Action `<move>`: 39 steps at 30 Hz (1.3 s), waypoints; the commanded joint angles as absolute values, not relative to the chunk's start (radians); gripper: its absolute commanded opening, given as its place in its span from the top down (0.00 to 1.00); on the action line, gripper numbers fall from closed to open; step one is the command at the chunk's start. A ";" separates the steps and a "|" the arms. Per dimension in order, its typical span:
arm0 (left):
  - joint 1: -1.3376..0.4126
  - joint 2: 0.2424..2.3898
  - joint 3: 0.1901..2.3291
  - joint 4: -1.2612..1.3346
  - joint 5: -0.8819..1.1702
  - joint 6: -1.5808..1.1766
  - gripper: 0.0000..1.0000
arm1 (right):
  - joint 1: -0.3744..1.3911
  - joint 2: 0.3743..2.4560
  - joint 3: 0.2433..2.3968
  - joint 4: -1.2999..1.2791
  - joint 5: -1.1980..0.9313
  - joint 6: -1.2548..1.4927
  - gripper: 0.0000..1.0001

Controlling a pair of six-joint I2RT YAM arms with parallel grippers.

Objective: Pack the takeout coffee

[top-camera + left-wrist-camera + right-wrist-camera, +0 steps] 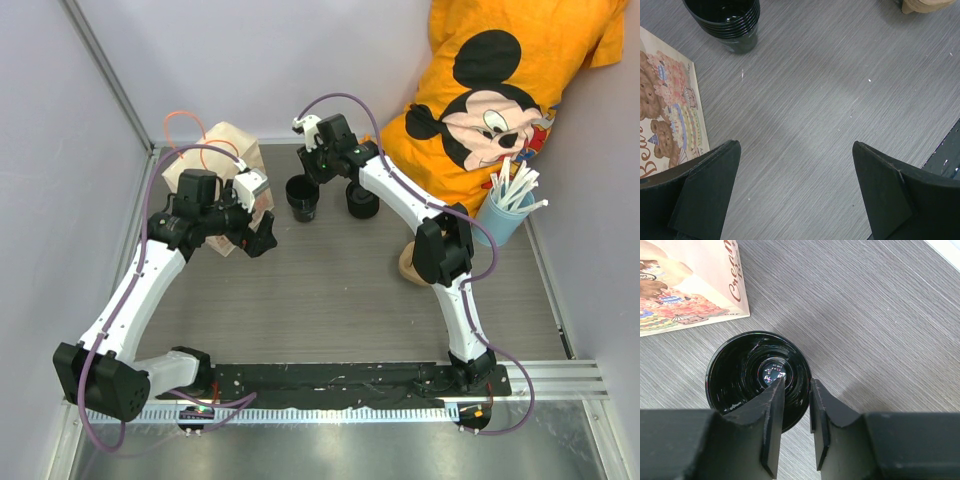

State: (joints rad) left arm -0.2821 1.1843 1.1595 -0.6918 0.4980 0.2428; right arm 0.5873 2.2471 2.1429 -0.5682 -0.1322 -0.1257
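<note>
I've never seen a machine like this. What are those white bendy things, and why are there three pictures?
They are two robot arms bolted to a grey table. One picture looks down from above; the other two come from little cameras on each arm's wrist. Each arm ends in an end effector with two black fingers. The left end effector is wide open, holding nothing, beside a paper bag printed with teddy bears. The right end effector has one finger inside a stack of black cups and one outside, still open around the rim. Also on the table: another black stack and a blue cup of white straws. An orange Mickey Mouse shirt hangs behind.
</note>
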 commanded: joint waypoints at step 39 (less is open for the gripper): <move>-0.284 1.181 1.164 -0.661 0.523 0.236 0.00 | 0.588 2.267 2.149 -0.534 -0.117 -0.138 0.65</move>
